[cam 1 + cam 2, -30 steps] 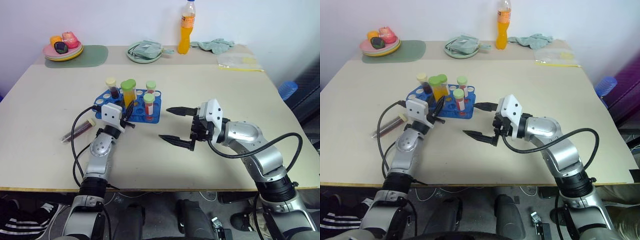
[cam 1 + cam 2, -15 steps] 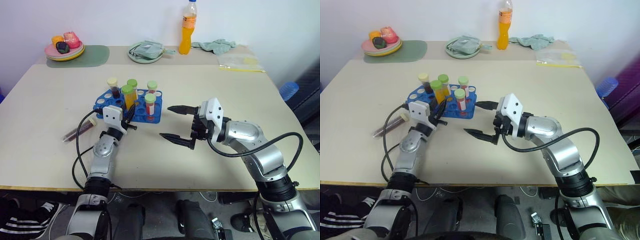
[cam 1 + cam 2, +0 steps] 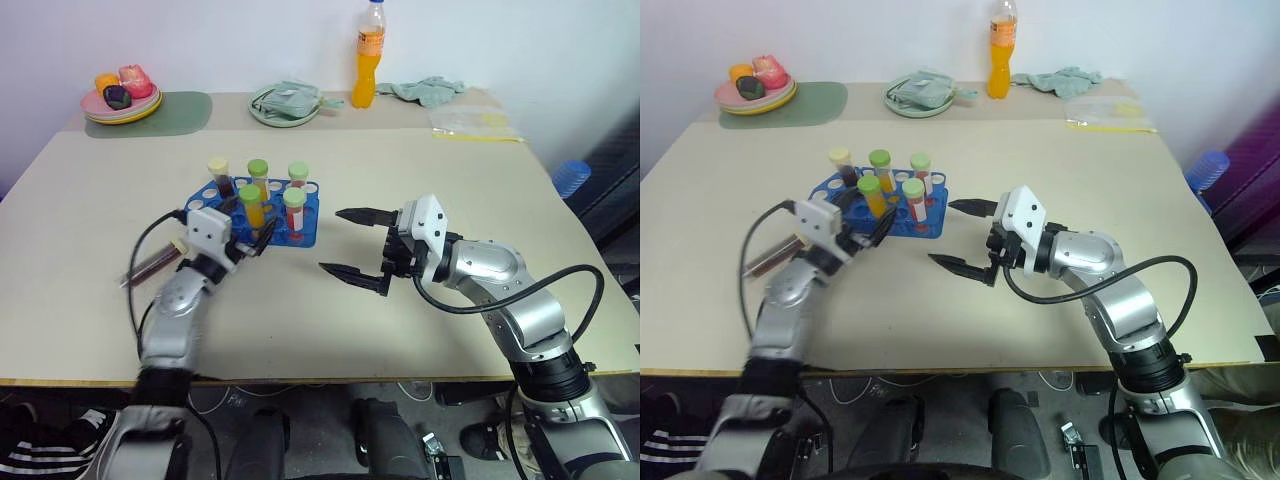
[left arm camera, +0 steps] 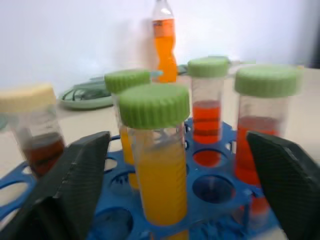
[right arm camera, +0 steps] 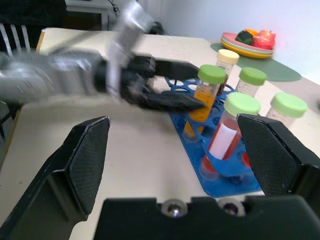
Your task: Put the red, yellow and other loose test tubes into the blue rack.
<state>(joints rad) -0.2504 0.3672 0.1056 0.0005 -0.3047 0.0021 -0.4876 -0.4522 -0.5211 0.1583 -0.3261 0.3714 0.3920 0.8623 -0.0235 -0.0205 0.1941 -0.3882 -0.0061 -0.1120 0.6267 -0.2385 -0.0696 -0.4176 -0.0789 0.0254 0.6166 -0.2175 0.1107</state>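
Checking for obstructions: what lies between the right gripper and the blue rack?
Bare tabletop. In the left eye view, nothing sits between the open right gripper and the blue rack; the left gripper is at the rack's other side.

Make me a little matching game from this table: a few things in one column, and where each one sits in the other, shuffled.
Things:
1. orange drink bottle
2. loose dark tube
3. yellow-filled tube
4. plate of fruit

Places:
A. standing in the blue rack
B. far left corner of the table
C. lying flat on the table, left of the rack
D. upright at the far edge, near the middle

Pairs: 1-D, 2-C, 3-A, 4-B
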